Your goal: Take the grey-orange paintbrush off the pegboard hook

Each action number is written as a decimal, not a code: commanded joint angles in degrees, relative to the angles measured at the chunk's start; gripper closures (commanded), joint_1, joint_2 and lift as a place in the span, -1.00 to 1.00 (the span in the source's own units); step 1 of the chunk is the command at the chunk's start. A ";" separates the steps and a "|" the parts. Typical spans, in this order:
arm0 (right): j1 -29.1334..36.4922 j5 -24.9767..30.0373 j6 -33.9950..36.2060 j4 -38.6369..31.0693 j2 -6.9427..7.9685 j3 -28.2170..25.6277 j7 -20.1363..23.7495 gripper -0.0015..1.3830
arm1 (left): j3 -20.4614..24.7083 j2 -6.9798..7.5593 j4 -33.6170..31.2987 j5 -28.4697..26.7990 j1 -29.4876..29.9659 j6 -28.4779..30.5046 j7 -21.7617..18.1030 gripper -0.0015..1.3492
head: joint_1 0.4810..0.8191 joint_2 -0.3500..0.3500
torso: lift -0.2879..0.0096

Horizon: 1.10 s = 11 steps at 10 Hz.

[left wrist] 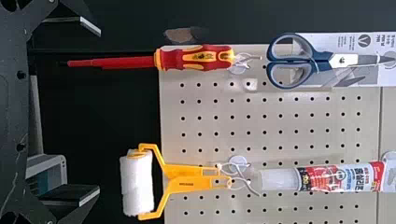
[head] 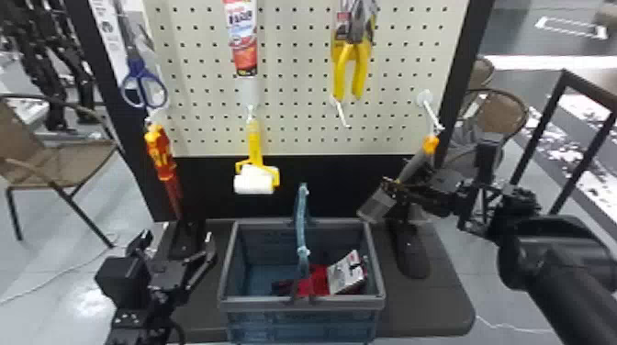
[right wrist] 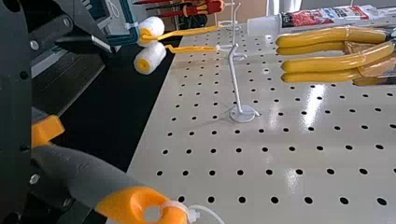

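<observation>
While the grey-orange paintbrush hangs tilted below the hook at the pegboard's right side, the right tool is at its handle. In the right wrist view, the black finger farther from the brush stands well apart from it, so the tool looks wide open, with nothing clamped. The grey handle crosses over the other finger's side; I cannot tell whether they touch. A white tie loops through the orange end, and the bristles point down toward the basket.

The left tool waits left of the basket, its fingers spread and holding nothing.

On the pegboard, the blue-handled scissors hang above a red-and-orange screwdriver at the left. A red-and-white tube is above a yellow-framed paint roller, and yellow-handled pliers hang between the tube and the brush's hook. The basket sits on a dark base, with a red item and a white-and-grey package inside, beneath its blue handle.
</observation>
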 commanded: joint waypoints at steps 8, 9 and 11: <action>-0.19 -0.64 -0.35 3.07 0.00 -1.15 -0.05 0.86 | 0.50 0.06 -0.08 0.18 0.58 -0.19 -0.26 -0.82 | -0.60 0.00 | 0.26; -0.11 -0.64 -0.35 3.07 -0.08 -1.15 -0.05 0.86 | 0.50 0.06 -0.08 0.18 0.58 -0.19 -0.26 -0.81 | -0.60 0.00 | 0.26; -0.11 -0.64 -0.44 3.15 0.00 -1.15 -0.05 0.86 | 0.50 0.06 -0.08 0.18 0.67 -0.28 -0.34 -0.81 | -0.60 0.00 | 0.26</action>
